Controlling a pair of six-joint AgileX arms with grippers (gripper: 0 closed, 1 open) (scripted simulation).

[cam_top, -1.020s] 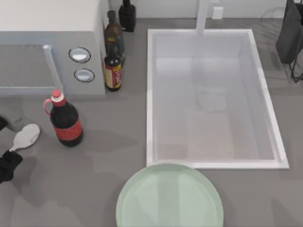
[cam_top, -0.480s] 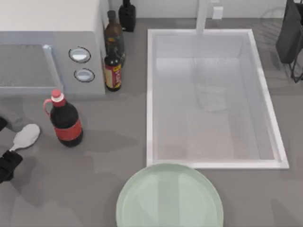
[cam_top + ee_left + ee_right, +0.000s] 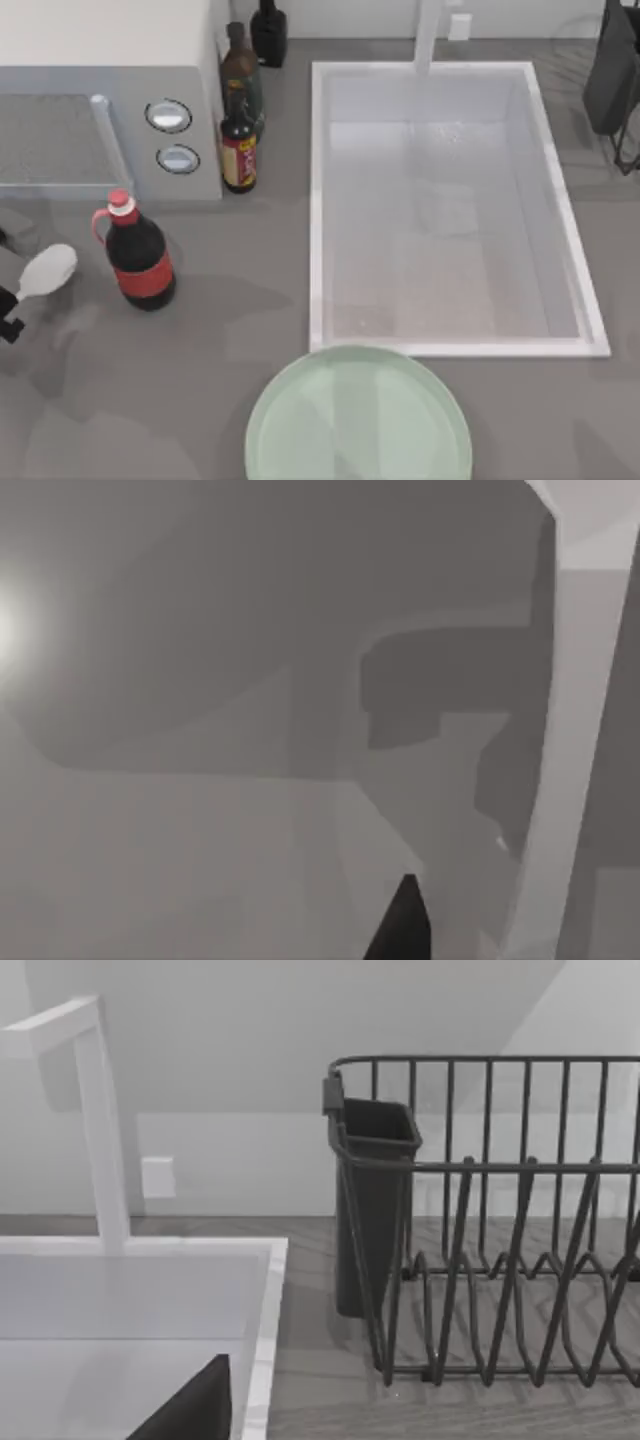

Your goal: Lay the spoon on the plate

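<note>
Hidden or cut off:
- Left gripper: at the far left edge of the top view, level with the cola bottle. Mostly cropped, with two small dark parts in frame. Jaws pinching the end of the spoon's handle, as far as the crop allows.
- Left wrist view: grey planes, soft shadows and one pale slanted band, hard to make out. A dark wedge of the gripper at the lower edge.
- Right gripper: a single dark wedge in the right wrist view, over the near corner of the sink. Parked. Cannot tell how its jaws stand.
- Plate: cropped by the lower edge of the top view.

Task's things:
- Spoon: small, plain white, with a broad oval bowl and a short thin handle. At the left of the countertop, just left of the cola bottle and apart from it. Bowl pointing toward the microwave, handle slanting down-left into the gripper.
- Plate: large, round, pale mint green, smooth. At the front centre, just below the sink's front rim, well apart from the spoon.

Surface and room:
- Grey countertop.
- White rectangular sink at centre right, with a white faucet at its back rim.
- Soy sauce bottle with a red label just beside the microwave's dials. Two darker bottles behind it toward the wall.
- Dark wire dish rack with a dark utensil holder at its corner, right of the sink.
- Pale wall behind, carrying a white socket plate.
</note>
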